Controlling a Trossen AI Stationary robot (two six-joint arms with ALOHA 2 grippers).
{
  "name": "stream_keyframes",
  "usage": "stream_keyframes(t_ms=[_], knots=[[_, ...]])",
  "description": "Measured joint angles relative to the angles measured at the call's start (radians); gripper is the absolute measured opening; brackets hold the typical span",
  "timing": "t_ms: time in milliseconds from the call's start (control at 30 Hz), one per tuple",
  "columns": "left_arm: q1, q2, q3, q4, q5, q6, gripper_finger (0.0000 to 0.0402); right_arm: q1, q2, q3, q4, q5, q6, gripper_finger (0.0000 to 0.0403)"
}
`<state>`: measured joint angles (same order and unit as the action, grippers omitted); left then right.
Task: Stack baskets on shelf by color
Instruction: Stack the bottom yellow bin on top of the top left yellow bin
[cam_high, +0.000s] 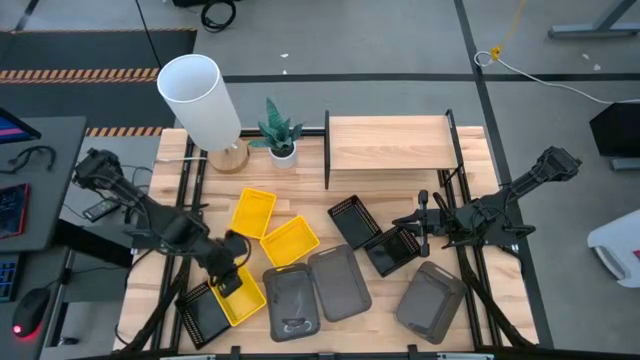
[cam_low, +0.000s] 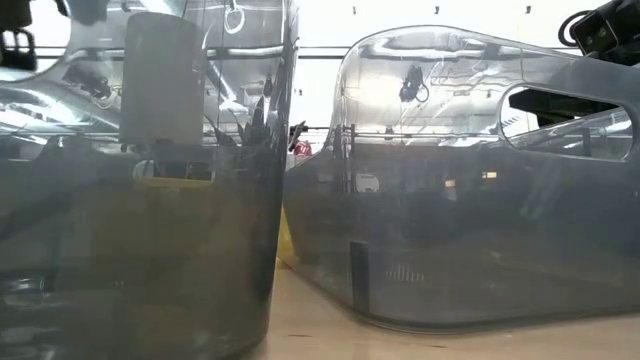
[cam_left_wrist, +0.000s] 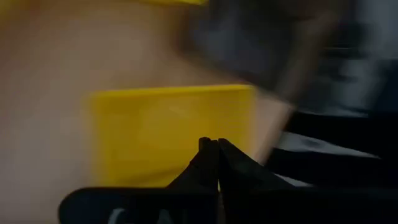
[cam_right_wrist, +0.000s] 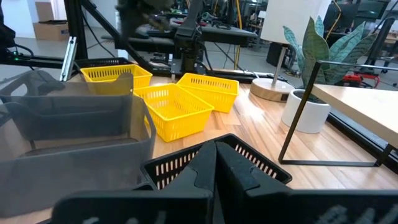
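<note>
high view shows me slotted yellow baskets (cam_high: 253, 212), mesh black baskets (cam_high: 352, 220) and smooth grey baskets (cam_high: 338, 283) scattered on the desk (cam_high: 500, 190) before the bare light-wood shelf (cam_high: 388, 143). left claw (cam_high: 232, 283) pinched closed over a yellow one; right claw (cam_high: 424, 223) closed, empty, above a black one.

Two smoky grey baskets are seen pressed close to the lens, filling most of the frame. The left basket (cam_low: 140, 260) stands with an upright wall, and the right basket (cam_low: 470, 230) is set just beside it, its rounded corner and handle slot shown at upper right. A strip of wooden table (cam_low: 300, 325) is visible between them. Through the left wall, what is probably a white lamp (cam_low: 160, 80) is made out.
</note>
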<state>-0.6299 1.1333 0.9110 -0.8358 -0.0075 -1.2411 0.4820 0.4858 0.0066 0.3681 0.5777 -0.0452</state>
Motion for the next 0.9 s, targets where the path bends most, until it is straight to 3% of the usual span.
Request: stream_keyframes(t_ms=[133, 300, 600, 900], knots=[[-0.047, 0.007, 0.066, -0.197, -0.12, -0.004, 0.0016, 0.0, 0.0, 0.0, 0.004, 0.0, 0.0, 0.0014], [-0.06, 0.006, 0.027, -0.234, -0.124, -0.014, 0.0069, 0.0, 0.0, 0.0, 0.005, 0.0, 0.0, 0.0014], [-0.061, -0.002, -0.134, -0.054, -0.016, -0.041, 0.0181, 0.0, 0.0, 0.0, 0.004, 0.0, 0.0, 0.0014], [-0.061, -0.002, -0.27, 0.082, 0.009, -0.083, 0.0209, 0.0, 0.0, 0.0, 0.004, 0.0, 0.0, 0.0014]])
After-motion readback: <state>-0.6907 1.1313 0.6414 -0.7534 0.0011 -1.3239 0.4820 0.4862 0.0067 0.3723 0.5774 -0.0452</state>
